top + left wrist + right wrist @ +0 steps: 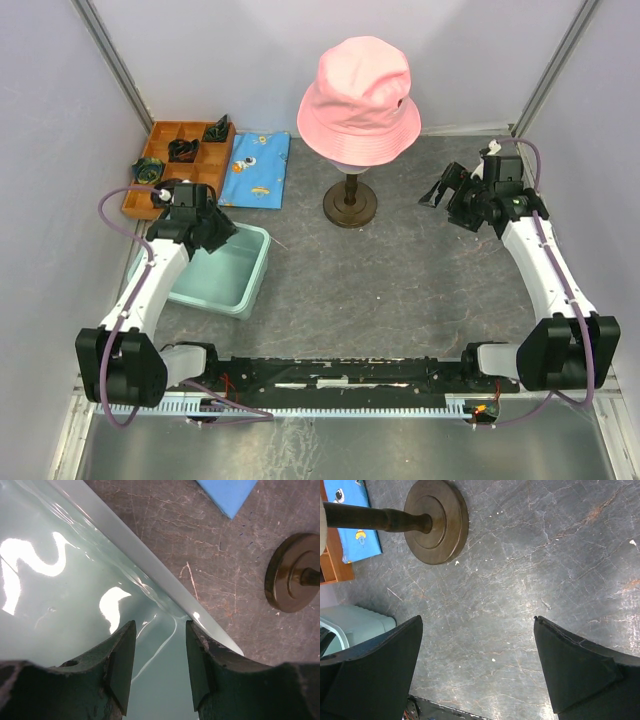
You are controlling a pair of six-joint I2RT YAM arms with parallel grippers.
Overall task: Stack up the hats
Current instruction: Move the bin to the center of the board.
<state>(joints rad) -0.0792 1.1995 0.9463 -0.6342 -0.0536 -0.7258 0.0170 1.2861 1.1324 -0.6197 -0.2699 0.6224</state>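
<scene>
A pink bucket hat [358,100] sits on top of a dark wooden stand [350,205] at the back middle of the table. A paler edge shows under its brim; I cannot tell what it is. No other hats are in view. My left gripper [228,232] hangs over the teal bin [250,290], jaws partly open with only the bin's inside between them [160,630]. My right gripper [440,190] is to the right of the stand, jaws wide open over bare table [477,620].
A blue patterned cloth [257,168] lies flat left of the stand, beside a wooden divided tray [170,135] holding small dark items. The stand's round base [437,522] shows in both wrist views. Pale walls close in the table on both sides and at the back.
</scene>
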